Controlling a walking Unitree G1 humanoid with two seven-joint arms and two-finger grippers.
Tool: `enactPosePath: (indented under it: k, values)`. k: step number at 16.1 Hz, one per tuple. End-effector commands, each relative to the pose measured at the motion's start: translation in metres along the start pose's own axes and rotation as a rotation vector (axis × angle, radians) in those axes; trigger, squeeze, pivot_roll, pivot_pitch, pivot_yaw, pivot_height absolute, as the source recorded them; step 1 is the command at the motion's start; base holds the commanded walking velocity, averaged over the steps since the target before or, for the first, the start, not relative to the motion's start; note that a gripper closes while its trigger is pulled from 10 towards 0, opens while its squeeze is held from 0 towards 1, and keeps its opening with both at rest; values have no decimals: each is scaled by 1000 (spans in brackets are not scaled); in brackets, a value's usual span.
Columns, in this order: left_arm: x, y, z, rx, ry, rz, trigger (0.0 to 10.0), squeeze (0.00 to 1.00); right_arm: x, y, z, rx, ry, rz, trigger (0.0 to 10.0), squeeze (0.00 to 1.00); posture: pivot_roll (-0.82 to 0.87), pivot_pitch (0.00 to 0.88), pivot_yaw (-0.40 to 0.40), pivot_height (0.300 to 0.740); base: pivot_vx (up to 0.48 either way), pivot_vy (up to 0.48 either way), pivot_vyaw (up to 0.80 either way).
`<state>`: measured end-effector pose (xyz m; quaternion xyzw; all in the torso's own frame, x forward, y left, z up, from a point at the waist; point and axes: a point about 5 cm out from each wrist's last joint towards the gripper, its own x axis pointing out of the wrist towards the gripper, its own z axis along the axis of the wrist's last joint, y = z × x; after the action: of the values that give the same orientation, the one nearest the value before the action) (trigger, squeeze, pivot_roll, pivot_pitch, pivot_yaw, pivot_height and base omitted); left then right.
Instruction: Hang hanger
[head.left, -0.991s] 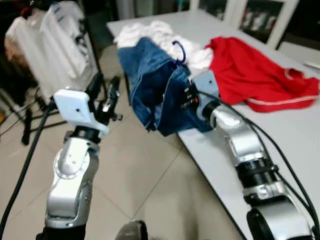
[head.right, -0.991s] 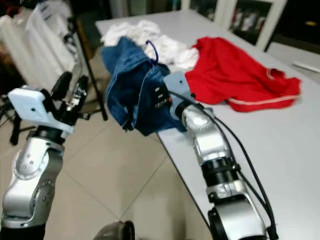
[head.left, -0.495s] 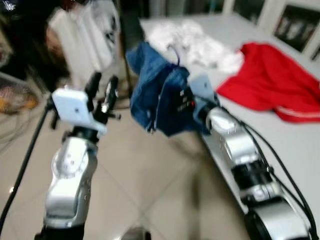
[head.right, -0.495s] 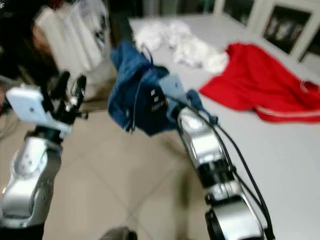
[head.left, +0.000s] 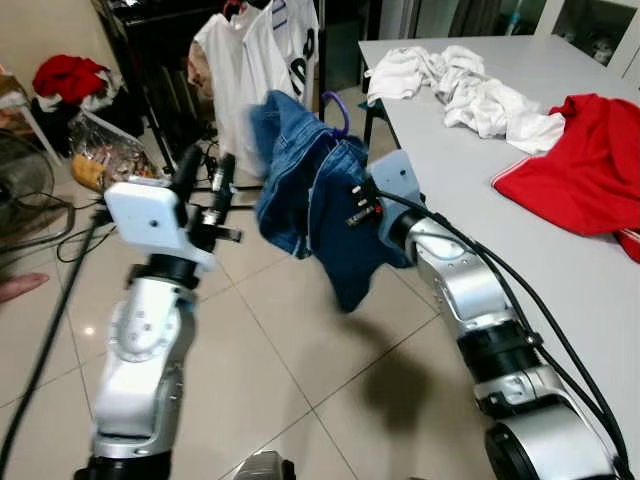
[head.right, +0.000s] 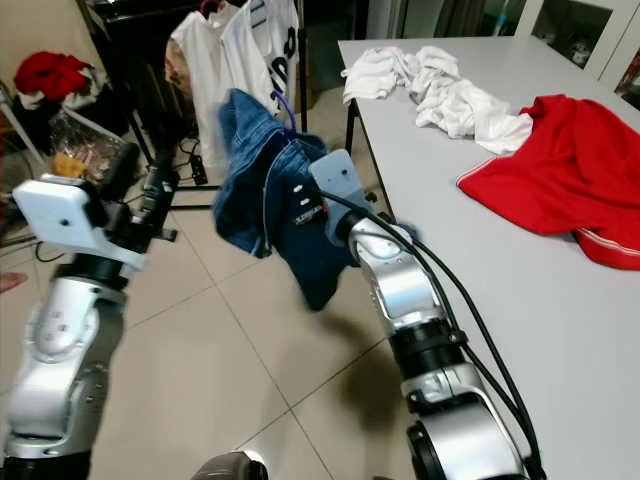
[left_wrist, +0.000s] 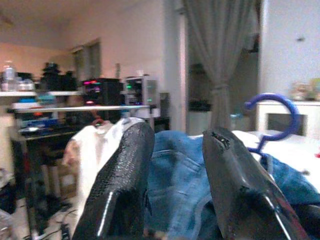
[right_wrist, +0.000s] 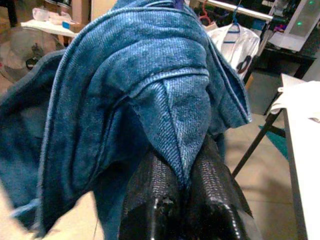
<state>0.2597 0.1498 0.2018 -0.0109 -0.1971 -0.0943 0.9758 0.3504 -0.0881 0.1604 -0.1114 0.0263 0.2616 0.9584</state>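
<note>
Two hands | right hand (right_wrist: 182, 200) pinching jeans (head.left: 310, 190) | left hand (left_wrist: 175, 185) parted, empty

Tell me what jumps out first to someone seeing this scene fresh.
The blue jeans on a blue hanger stand out, held off the floor by the right gripper, shut on the denim, beside the white table. Next comes the red shirt on the table. Behind the jeans, white shirts hang on a rack, and the open left gripper is raised nearby.
</note>
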Motion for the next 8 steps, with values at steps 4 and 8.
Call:
enactPosePath:
  k: [4, 8]
  values:
    - [-11, -1, -17, 8, 56, 10, 10000, 0, -7, 19, 9, 23, -88, 109, 10000, 0, -9, 0, 48, 740, 0, 0, 0]
    - [-28, -5, -36, 15, 109, 33, 10000, 0, -16, 49, -17, 9, -36, 214, 10000, 0, -8, 0, 48, 740, 0, 0, 0]
